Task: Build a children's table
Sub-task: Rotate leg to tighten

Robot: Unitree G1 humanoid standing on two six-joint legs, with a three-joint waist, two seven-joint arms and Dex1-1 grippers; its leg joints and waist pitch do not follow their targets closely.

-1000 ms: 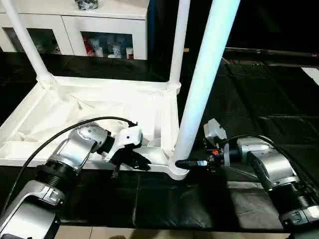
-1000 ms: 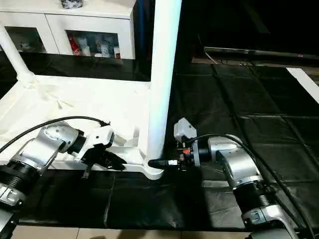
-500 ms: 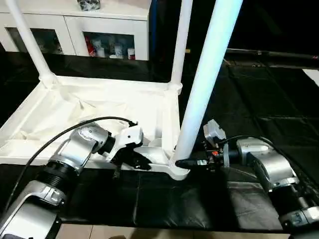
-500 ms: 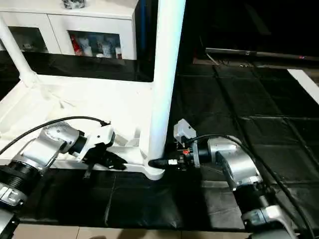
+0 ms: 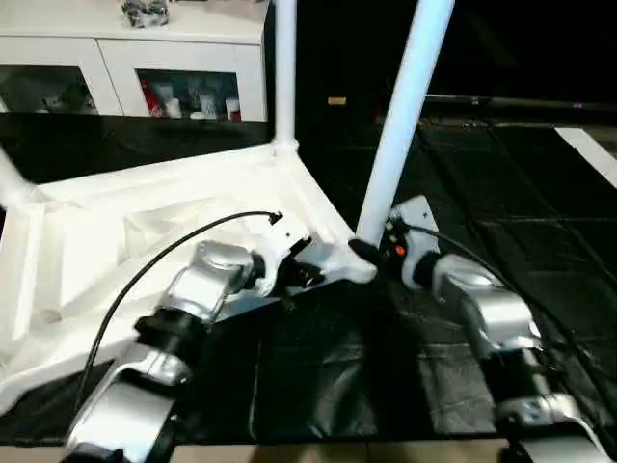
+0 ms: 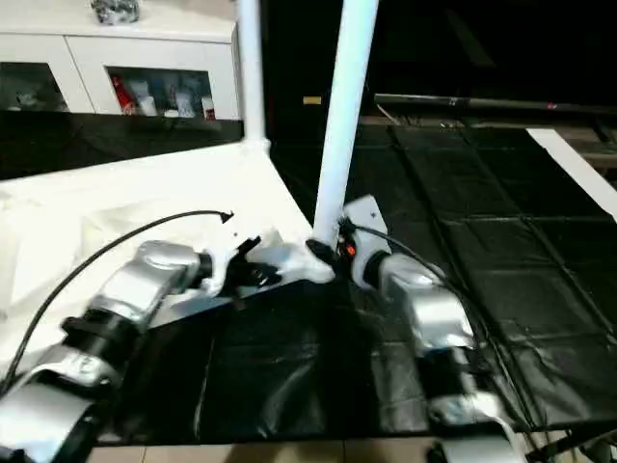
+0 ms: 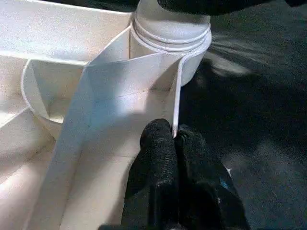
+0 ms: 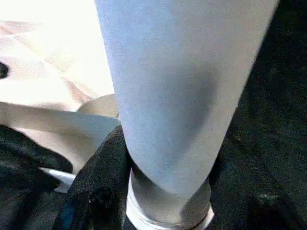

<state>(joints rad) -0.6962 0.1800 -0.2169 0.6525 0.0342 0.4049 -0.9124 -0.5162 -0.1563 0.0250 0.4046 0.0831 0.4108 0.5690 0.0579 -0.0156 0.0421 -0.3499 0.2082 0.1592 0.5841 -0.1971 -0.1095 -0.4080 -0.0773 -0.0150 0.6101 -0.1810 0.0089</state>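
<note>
We are looking at the tabletop (image 5: 145,231) lying upside down on the black floor mat (image 5: 521,203), its ribbed underside facing up. Behind it, the white cabinet (image 5: 135,58) is holding small bottles and jars behind its glass doors.

Our left gripper (image 7: 175,143) is pinching the thin side wall of the tabletop, fingers closed tight on it, right beside the near corner socket (image 7: 170,43). Our right gripper (image 8: 158,191) is wrapping its fingers (image 8: 98,187) around the base of the near leg (image 5: 400,116), about half open on it.

Compared with a second ago, the tabletop is turned: its near corner is now pointing away toward the right instead of lying square to us.

The near leg is standing in the socket, leaning slightly right; the far leg (image 5: 284,68) is standing upright.
</note>
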